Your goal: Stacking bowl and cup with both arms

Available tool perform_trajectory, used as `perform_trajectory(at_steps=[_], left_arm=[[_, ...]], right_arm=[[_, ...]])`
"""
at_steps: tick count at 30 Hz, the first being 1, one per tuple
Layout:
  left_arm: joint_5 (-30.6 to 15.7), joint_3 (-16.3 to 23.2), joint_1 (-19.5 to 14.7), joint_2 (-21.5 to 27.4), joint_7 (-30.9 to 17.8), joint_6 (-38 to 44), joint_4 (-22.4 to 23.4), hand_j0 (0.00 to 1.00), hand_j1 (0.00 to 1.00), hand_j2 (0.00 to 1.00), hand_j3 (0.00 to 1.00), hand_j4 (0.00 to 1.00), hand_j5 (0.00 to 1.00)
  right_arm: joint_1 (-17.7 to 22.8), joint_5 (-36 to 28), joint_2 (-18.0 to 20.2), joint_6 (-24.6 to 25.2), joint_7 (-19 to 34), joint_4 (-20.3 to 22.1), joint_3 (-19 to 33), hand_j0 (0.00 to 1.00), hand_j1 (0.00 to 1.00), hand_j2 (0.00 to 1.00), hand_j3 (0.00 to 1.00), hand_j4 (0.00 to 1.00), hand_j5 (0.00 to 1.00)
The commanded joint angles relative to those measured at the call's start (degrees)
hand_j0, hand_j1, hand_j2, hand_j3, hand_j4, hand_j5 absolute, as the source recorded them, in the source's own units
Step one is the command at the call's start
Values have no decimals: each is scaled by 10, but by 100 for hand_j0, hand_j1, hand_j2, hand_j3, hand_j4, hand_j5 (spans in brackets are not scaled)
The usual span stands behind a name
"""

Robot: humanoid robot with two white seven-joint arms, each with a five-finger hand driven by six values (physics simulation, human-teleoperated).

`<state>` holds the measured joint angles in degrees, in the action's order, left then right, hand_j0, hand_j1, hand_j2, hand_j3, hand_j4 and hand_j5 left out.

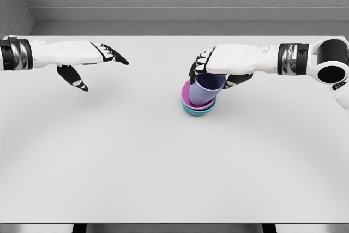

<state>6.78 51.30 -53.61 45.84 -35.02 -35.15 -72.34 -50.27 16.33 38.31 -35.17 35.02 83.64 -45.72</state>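
Observation:
A teal bowl [198,111] sits on the white table [163,156], right of the middle, with a pink bowl [188,95] nested in it. A lavender cup [207,89] stands tilted inside the pink bowl. My right hand [210,69] is over the cup's top, fingers curled around its rim. My left hand [95,64] hovers far to the left of the stack, fingers spread and holding nothing.
The table's far edge is parted by a strip of grey floor from a grey wall at the top. The front edge runs along the bottom of the view.

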Motion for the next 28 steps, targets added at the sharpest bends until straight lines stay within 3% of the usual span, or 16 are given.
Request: perform_trajectory(at_steps=[1, 2, 9, 11, 13, 14, 15, 16, 17, 19, 24, 28], left_arm=[[-4, -1, 1, 0, 0, 1, 0, 100, 100, 100, 100, 100, 100], [-3, -1, 1, 0, 0, 1, 0, 100, 100, 100, 100, 100, 100], [-4, -1, 0, 0, 0, 1, 0, 100, 100, 100, 100, 100, 100], [-4, -1, 1, 0, 0, 1, 0, 100, 100, 100, 100, 100, 100], [-3, -1, 0, 0, 0, 1, 0, 100, 100, 100, 100, 100, 100], [-3, -1, 1, 0, 0, 1, 0, 100, 100, 100, 100, 100, 100], [-3, -1, 0, 0, 0, 1, 0, 100, 100, 100, 100, 100, 100], [-3, -1, 1, 0, 0, 1, 0, 100, 100, 100, 100, 100, 100], [-3, -1, 0, 0, 0, 1, 0, 100, 100, 100, 100, 100, 100], [-4, -1, 1, 0, 0, 1, 0, 100, 100, 100, 100, 100, 100], [-4, -1, 6, 0, 0, 1, 3, 100, 100, 100, 100, 100, 100], [-5, -2, 24, 0, 0, 1, 32, 100, 100, 100, 100, 100, 100]], right_arm=[[0, -3, 0, 2, 0, -1, 0, 80, 80, 80, 80, 80, 80], [0, -2, -1, 2, 0, -1, 0, 100, 100, 100, 100, 100, 100], [-5, -2, -1, 2, 0, 0, 9, 100, 100, 100, 100, 100, 100], [1, -9, -1, 2, 0, 0, 81, 100, 100, 100, 100, 100, 100], [15, -54, 5, 2, 0, -1, 164, 100, 100, 100, 100, 100, 100], [25, -73, 5, 2, 0, -20, 202, 100, 100, 100, 100, 100, 100], [40, -75, 7, 2, 0, -76, 226, 100, 100, 100, 100, 100, 100], [45, -74, 6, 2, 0, -190, 237, 100, 100, 100, 100, 100, 100], [46, -71, 5, 2, 0, -247, 232, 100, 100, 100, 100, 100, 100], [47, -39, 8, 2, 0, -254, 192, 100, 100, 100, 100, 100, 100], [46, -31, 8, 2, 0, -253, 189, 100, 100, 100, 100, 100, 100], [43, -31, 8, 2, 0, -252, 189, 100, 100, 100, 100, 100, 100]])
